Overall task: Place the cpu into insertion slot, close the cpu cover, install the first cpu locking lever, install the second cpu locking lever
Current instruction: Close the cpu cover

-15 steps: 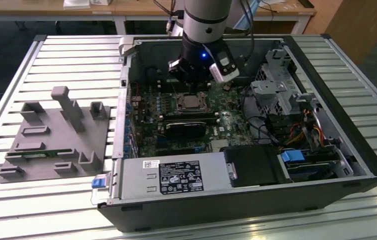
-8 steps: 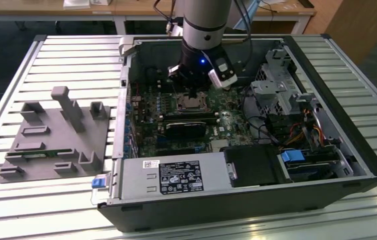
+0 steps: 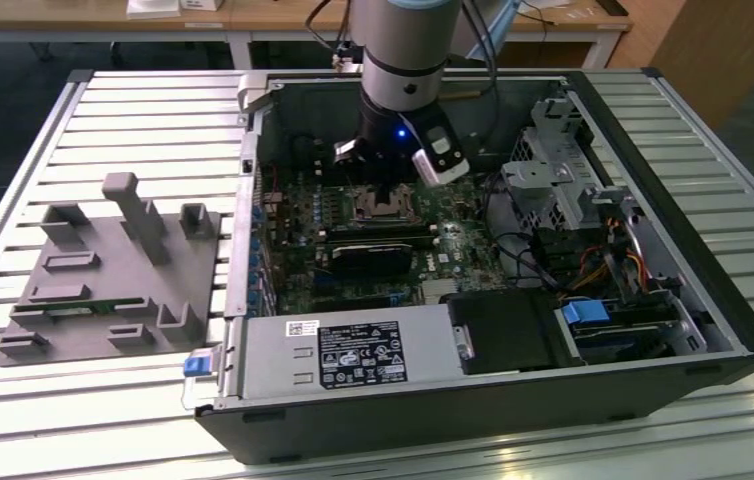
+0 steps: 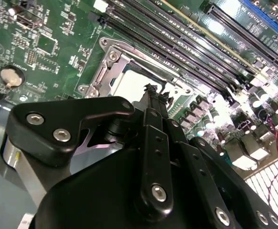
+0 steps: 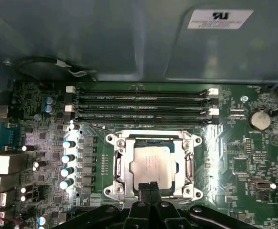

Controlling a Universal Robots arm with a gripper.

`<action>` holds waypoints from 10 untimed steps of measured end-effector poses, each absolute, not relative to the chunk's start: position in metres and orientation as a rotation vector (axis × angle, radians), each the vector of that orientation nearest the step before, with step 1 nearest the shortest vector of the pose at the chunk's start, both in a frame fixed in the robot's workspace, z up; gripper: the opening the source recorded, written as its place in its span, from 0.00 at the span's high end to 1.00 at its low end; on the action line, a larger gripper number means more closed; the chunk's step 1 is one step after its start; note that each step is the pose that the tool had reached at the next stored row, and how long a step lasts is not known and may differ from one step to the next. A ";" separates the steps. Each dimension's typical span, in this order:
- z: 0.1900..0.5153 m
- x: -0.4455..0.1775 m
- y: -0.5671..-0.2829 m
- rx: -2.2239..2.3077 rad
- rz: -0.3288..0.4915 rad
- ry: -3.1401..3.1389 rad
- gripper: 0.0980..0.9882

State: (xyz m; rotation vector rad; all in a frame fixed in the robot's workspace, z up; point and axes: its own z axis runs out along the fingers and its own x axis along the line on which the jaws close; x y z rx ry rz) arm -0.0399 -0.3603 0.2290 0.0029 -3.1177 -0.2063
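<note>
I see the cpu [image 5: 150, 164] seated in the slot [image 5: 111, 191], the cover [image 5: 186, 164] flat over it. My gripper [image 5: 148, 186] is empty, its 2 fingers pinched together, tips at the cover's edge, probably to press it.

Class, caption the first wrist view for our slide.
Cpu seated inside the cpu cover window, shut claw at its rim.
</note>
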 end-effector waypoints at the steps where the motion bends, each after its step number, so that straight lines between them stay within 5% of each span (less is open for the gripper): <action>1: 0.227 -0.040 -0.360 0.003 -0.206 -3.118 1.00; 10: 0.216 -0.043 -0.360 0.003 -0.206 -3.118 1.00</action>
